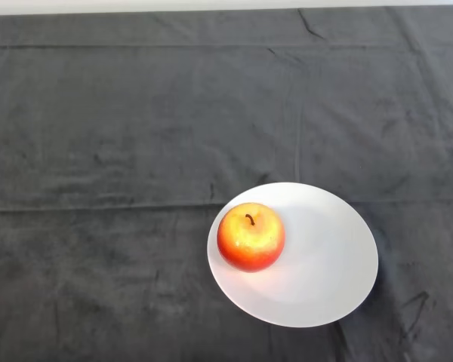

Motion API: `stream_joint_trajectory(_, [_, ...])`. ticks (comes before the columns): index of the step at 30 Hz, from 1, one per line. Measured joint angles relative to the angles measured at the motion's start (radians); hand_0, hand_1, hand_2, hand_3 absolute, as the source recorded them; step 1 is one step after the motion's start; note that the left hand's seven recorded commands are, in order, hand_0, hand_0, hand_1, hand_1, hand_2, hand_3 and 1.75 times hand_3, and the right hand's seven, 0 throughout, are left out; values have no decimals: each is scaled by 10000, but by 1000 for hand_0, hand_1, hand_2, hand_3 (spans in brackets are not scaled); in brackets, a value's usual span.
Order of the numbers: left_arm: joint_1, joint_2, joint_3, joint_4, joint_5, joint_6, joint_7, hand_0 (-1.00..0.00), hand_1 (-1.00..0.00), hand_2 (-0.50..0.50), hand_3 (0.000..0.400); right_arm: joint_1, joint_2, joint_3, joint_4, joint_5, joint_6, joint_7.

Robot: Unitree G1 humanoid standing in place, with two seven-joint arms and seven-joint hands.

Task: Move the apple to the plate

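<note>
A red and yellow apple (251, 237) with a dark stem sits upright on the left part of a white plate (325, 264). The plate lies on the dark cloth at the lower right of the middle of the head view.
The dark cloth (136, 136) covers the whole table and has a few creases. A pale strip (211, 4) runs along the far edge at the top.
</note>
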Motion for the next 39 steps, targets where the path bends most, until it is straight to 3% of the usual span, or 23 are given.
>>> stream_joint_trajectory(39, [-349, 2, 771, 214, 426, 65, -183, 0, 0, 0, 0, 0, -1, 0, -1, 0, 0, 0])
